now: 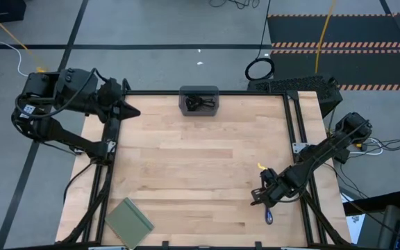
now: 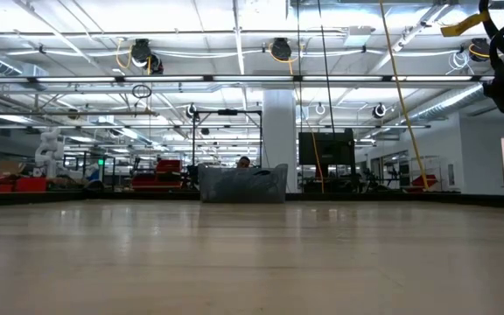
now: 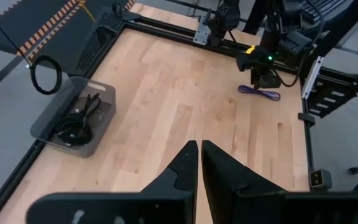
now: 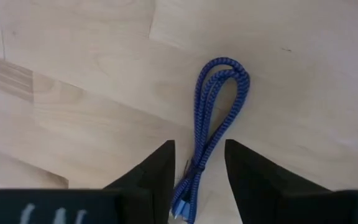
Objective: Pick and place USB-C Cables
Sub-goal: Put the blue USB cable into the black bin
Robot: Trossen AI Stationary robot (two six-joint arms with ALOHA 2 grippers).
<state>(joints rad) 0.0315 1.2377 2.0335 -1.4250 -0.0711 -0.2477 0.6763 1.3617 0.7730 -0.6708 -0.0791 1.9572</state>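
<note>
Right end effector [image 4: 197, 171] open astride blue cable [image 4: 215, 118]; left end effector [image 3: 199, 163] closed; tray [image 1: 198, 101] holds black cables [image 1: 201, 104]

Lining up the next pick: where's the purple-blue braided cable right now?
The purple-blue braided folded cable lies flat on the wooden table, near its front right corner in the high view, with the right claw open directly over it, fingers either side.

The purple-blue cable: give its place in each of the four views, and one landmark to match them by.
High view: purple-blue cable near the right front, by the right gripper.
Low view: not visible.
Left wrist view: cable on wood below the right arm.
Right wrist view: cable running between the open fingers.
Shared landmark: the right gripper beside it.
</note>
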